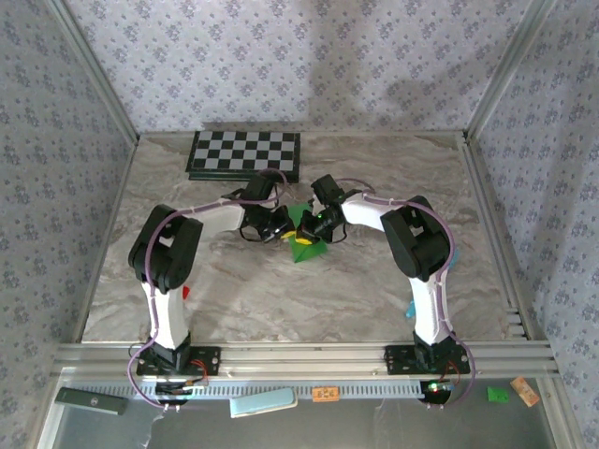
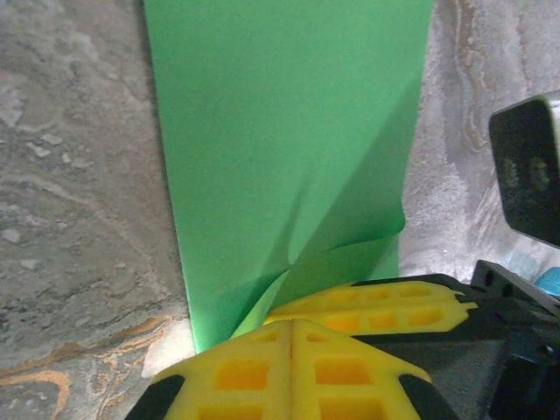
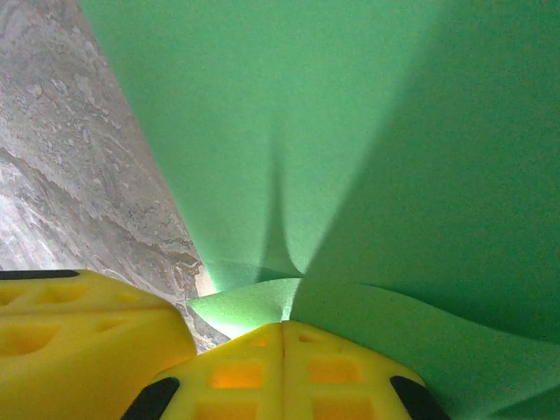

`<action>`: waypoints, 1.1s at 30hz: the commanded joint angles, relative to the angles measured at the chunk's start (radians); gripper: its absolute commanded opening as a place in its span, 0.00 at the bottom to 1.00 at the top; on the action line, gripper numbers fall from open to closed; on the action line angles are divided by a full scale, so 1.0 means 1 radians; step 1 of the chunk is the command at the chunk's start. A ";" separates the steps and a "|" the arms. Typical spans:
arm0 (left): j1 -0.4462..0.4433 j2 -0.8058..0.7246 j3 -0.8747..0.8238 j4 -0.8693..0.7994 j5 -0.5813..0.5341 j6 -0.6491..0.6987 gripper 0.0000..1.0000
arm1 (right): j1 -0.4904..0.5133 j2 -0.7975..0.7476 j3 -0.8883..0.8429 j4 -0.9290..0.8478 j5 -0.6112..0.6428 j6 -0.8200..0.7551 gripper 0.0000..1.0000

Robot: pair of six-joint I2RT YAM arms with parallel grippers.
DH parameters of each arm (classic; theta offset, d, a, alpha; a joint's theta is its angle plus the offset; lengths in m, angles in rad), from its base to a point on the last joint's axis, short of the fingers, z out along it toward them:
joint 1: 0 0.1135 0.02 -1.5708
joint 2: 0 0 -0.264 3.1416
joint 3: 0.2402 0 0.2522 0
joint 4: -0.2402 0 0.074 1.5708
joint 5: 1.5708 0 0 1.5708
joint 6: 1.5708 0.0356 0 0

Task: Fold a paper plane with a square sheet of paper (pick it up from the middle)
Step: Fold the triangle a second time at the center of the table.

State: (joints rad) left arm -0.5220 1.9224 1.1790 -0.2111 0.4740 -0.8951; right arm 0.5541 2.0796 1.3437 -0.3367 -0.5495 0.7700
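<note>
My left hand (image 1: 278,224) and right hand (image 1: 314,223) meet near the middle of the surface (image 1: 281,299), just in front of the checkerboard (image 1: 243,153). Both are on the green paper (image 1: 304,247).

Left wrist view: left hand (image 2: 290,325) is clenched, yellow fingers (image 2: 236,372) pressed flat together, pinching the near edge of the paper (image 2: 280,131). The sheet puckers up into the pinch and the rest lies out over the surface (image 2: 70,219). The right hand's yellow fingers (image 2: 376,302) are just beside mine, also at the paper edge.

Right wrist view: right hand (image 3: 282,325) is clenched too, grasping the paper (image 3: 367,131) at a raised ridge, with creases fanning away from the pinch. The left hand's finger (image 3: 79,328) is close on the left. Marbled surface (image 3: 87,157) shows left of the sheet.

The paper looks bunched and partly lifted between the two hands. I can't tell the fold shape from the top view.
</note>
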 commanded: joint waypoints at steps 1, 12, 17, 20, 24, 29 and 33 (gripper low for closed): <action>-0.016 0.023 0.007 -0.033 -0.014 -0.002 0.00 | -0.004 0.037 -0.001 -0.077 0.040 -0.002 0.01; -0.022 0.061 0.022 -0.074 -0.055 0.016 0.00 | -0.004 0.039 -0.005 -0.064 0.029 0.004 0.01; -0.026 0.071 0.032 -0.145 -0.117 0.050 0.00 | -0.007 0.020 -0.014 -0.025 0.005 0.007 0.01; -0.032 0.084 0.038 -0.184 -0.147 0.073 0.00 | -0.017 -0.018 -0.035 0.043 -0.027 0.003 0.02; -0.034 0.098 0.041 -0.212 -0.172 0.095 0.00 | -0.030 -0.076 -0.071 0.099 -0.046 -0.053 0.03; -0.035 0.113 0.047 -0.221 -0.179 0.122 0.00 | -0.031 -0.093 -0.122 0.113 -0.070 -0.118 0.04; -0.033 0.119 0.051 -0.226 -0.180 0.131 0.00 | -0.032 -0.072 -0.136 0.099 -0.060 -0.127 0.04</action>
State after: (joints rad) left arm -0.5522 1.9816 1.2461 -0.3389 0.3656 -0.7952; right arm 0.5236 2.0106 1.2259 -0.2276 -0.5991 0.6819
